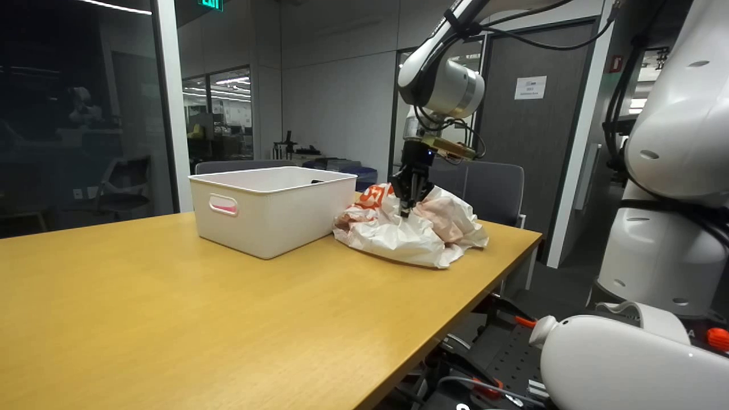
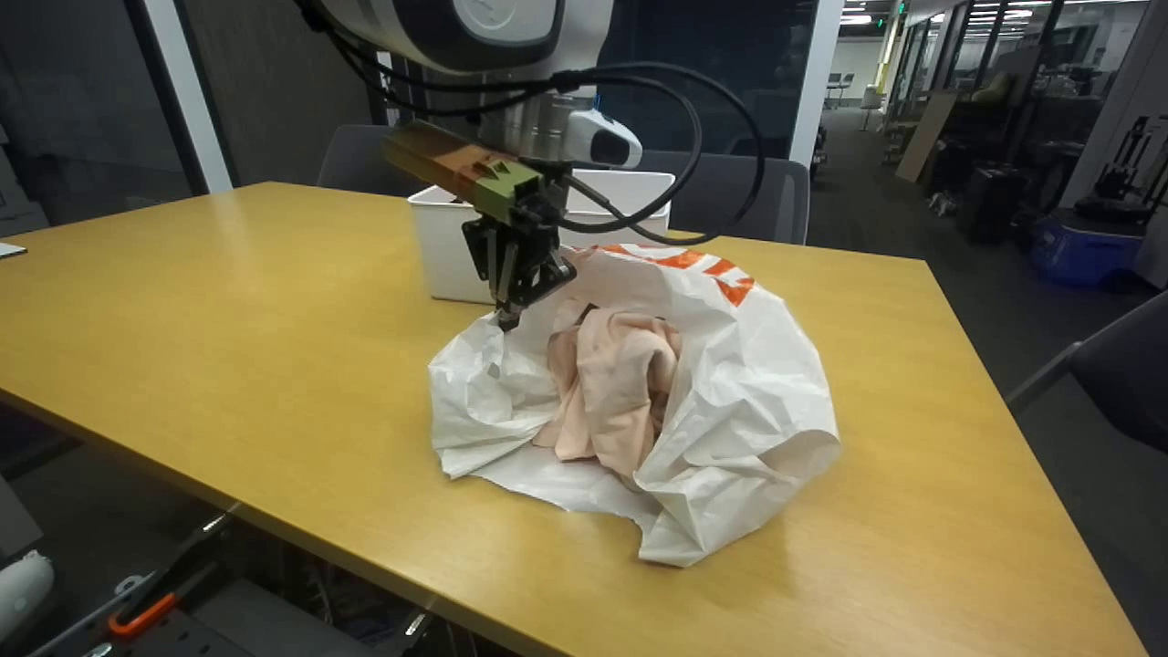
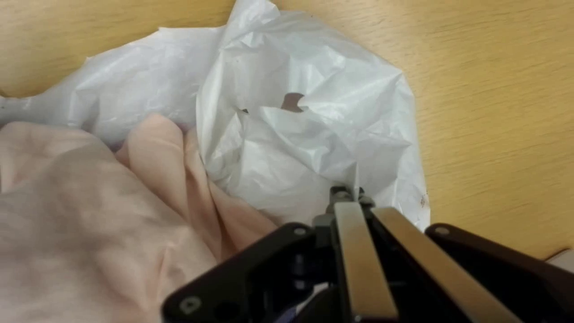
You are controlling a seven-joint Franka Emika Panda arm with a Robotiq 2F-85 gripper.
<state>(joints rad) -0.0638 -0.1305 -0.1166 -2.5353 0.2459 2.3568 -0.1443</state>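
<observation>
A crumpled white plastic bag (image 2: 748,401) with orange-red print lies on the table, its mouth open; it also shows in the other views (image 1: 387,236) (image 3: 358,112). A pale pink cloth (image 2: 616,383) lies bunched inside the bag and fills the left of the wrist view (image 3: 89,215). My gripper (image 3: 352,194) points down at the bag's edge, beside the cloth. Its fingertips are closed together with a thin fold of the bag pinched between them. In both exterior views the gripper (image 1: 406,210) (image 2: 507,319) touches the bag. The bag's underside is hidden.
A white rectangular bin (image 1: 273,216) stands on the yellow wooden table (image 1: 199,319), close to the bag; it also shows behind the gripper (image 2: 452,251). Something pink shows through its handle hole. Dark chairs (image 1: 492,191) stand by the table. Black cables (image 2: 721,100) loop from the arm.
</observation>
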